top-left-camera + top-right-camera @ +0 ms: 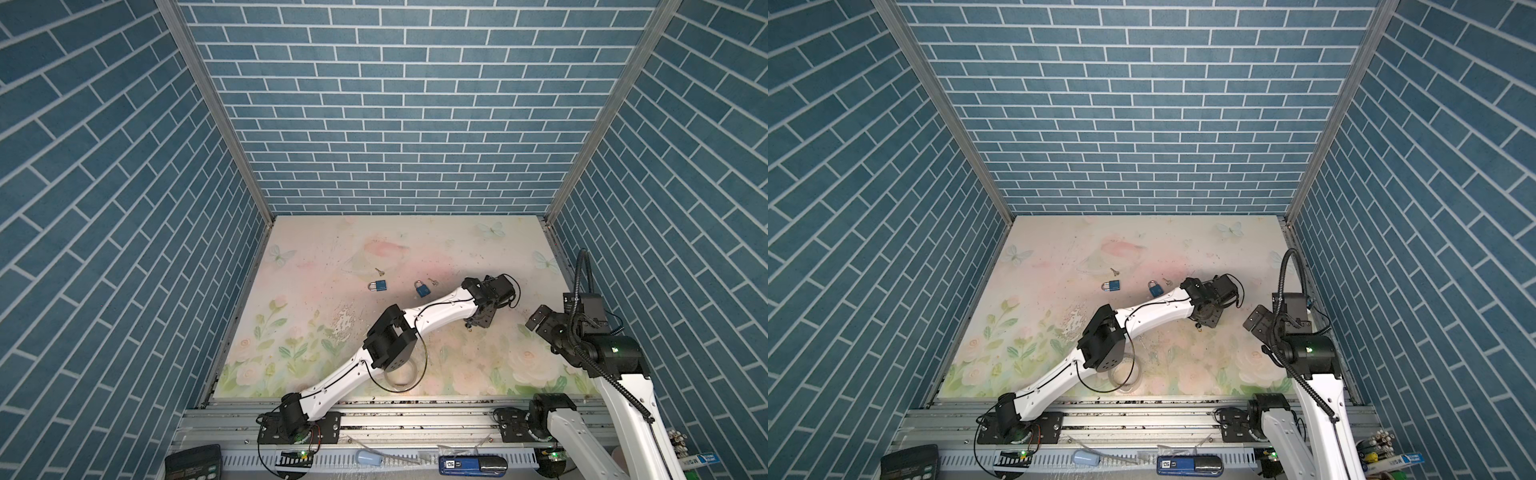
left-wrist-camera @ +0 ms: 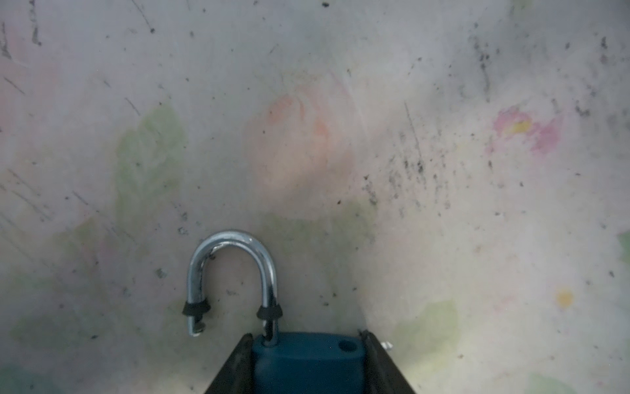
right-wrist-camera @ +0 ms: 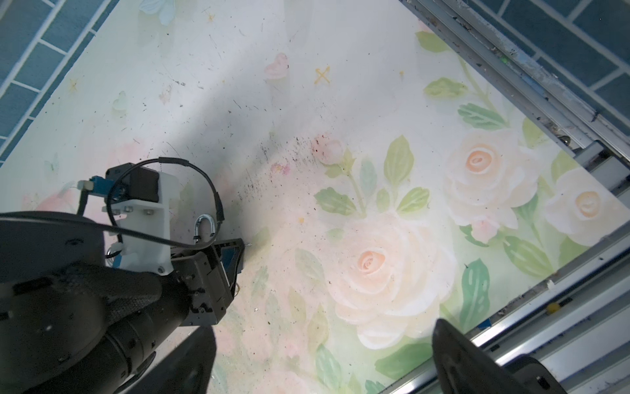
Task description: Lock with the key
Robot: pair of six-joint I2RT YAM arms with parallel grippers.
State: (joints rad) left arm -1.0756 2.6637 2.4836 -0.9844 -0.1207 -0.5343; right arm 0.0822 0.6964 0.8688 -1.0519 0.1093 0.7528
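Black fingers (image 2: 235,368) of the left gripper (image 2: 305,336) clamp a blue metal padlock (image 2: 306,361) by the sides of its body, low over the right middle of the floral printed table mat (image 1: 415,249). Its chrome shackle (image 2: 235,269) stands swung open, the free end clear of the body. A small silver tip (image 2: 387,345) pokes out just beside one finger; what it is cannot be told.

Farther back on the mat lie a second blue padlock (image 1: 378,286) and a third blue padlock (image 1: 422,289), apart from each other. A small silver key (image 1: 379,272) lies just behind the second, and another small key (image 1: 433,282) just beside the third. The white left forearm (image 1: 440,307) passes close in front of the third padlock. A clear plastic ring (image 1: 401,376) lies on the mat, partly hidden under that arm's elbow.

The right gripper (image 3: 325,325) hangs spread wide with nothing between its fingers, to the right of the held padlock and apart from it.
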